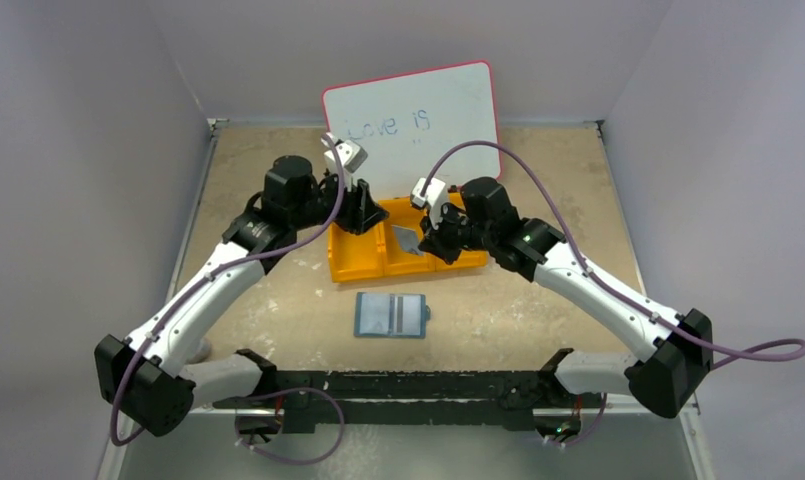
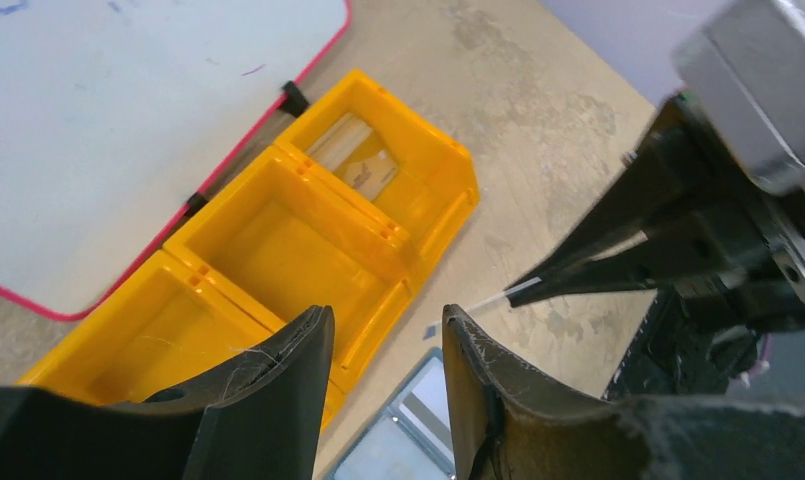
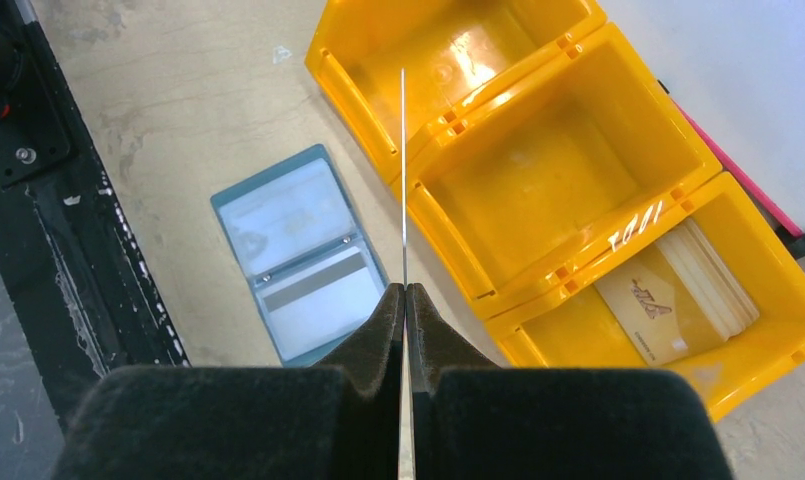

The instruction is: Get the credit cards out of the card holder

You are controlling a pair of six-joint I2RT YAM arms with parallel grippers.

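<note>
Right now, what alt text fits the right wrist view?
The right pincer, shut, holds a thin silvery card edge-on above an orange plastic three-compartment bin. Tan cards lie in one end compartment; an open teal-blue card holder rests on the table beside the bin.

The right gripper [image 3: 405,290] pinched a credit card [image 3: 403,180] between closed fingers, the card seen edge-on as a thin pale line running straight ahead of the tips, over the near wall of an orange bin [image 3: 523,285]. Left of the tips, the card holder [image 3: 298,255] lay open and flat on the table [image 3: 198,80], pale inserts in both pockets and a grey band across the nearer one. To the gripper's right, a stack of tan cards [image 3: 678,290] sat in the bin's nearest compartment. Ahead and right, beyond the bin, stood a pink-rimmed whiteboard [image 3: 748,90]. A black rail [image 3: 38,200] ran far left.
</note>
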